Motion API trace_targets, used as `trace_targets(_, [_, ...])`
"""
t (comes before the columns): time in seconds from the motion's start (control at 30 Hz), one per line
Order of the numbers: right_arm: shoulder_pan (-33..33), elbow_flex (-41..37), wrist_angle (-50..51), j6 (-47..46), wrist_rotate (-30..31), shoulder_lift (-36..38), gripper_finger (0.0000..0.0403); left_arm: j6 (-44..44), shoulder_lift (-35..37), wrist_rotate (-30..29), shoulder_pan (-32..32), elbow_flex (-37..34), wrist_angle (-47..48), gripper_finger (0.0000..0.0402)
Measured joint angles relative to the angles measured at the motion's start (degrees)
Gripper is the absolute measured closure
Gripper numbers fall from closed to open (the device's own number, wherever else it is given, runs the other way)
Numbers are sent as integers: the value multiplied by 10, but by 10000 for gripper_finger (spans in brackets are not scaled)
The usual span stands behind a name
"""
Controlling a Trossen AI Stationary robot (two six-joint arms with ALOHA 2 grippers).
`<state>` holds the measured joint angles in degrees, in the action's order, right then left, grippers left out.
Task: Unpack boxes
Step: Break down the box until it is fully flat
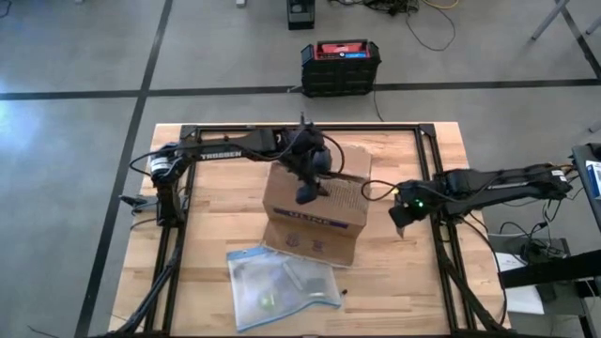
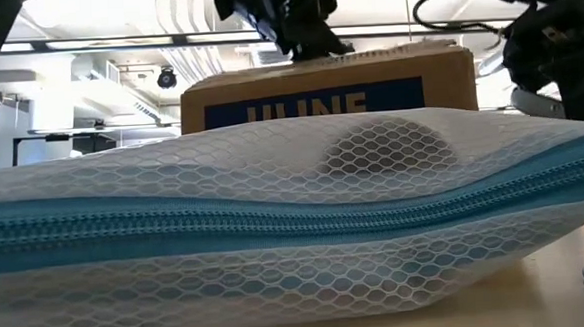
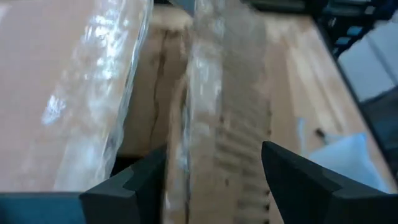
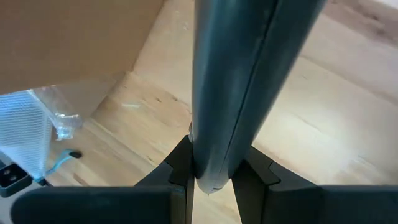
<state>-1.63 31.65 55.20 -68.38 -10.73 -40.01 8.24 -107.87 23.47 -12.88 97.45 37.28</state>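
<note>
ULINE cardboard box [image 1: 317, 199] sits mid-counter, upright, a flap folded out flat toward the near edge. Wooden counter [image 1: 207, 235] with a black frame around it.

Left gripper [image 3: 208, 180] is over the box top, jaws apart, straddling a raised flap edge with clear tape [image 3: 208, 74] wrinkled along it. In the wrist view the cardboard passes between the jaws with a gap on each side, so it is not pinched.

Right gripper [image 4: 208, 177] hovers over bare counter just beside the box's right side. Its jaws are clamped on a dark cylindrical tool [image 4: 249, 74], pen-like, tip pointing down. What the tool is for I can't say, perhaps a tape cutter.

Zip pouch [image 1: 280, 284], clear mesh with a blue zipper, lies flat on the counter in front of the box, touching its folded-out flap. Black crate with a red top [image 1: 340, 68] is on the floor beyond the counter.

Handling, my guess:
- Corrugated board is stiff across the flutes but bends readily at the scored flap lines
- Box looks light, so it could slide or tip if a flap is yanked; the second arm may need to brace it
- Tape is slick and stretchy, a poor grip
- Best hold: flap's free edge, pinched across its thickness, away from the taped seam
</note>
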Motion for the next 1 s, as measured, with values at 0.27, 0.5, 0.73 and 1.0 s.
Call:
trace_targets(0.27, [0, -47, -32, -17, -28, 0, 346, 9, 0, -12, 1, -1, 31, 187])
trace_targets(0.5, [0, -49, -33, -18, -33, 0, 297, 25, 1, 12, 1, -5, 68, 305])
trace_targets(0.73, [0, -49, -32, -21, -33, -14, 315, 37, 1, 15, 1, 5, 80, 395])
trace_targets(1.0, [0, -29, -28, 17, -18, -17, 384, 71, 1, -10, -3, 132, 77, 401])
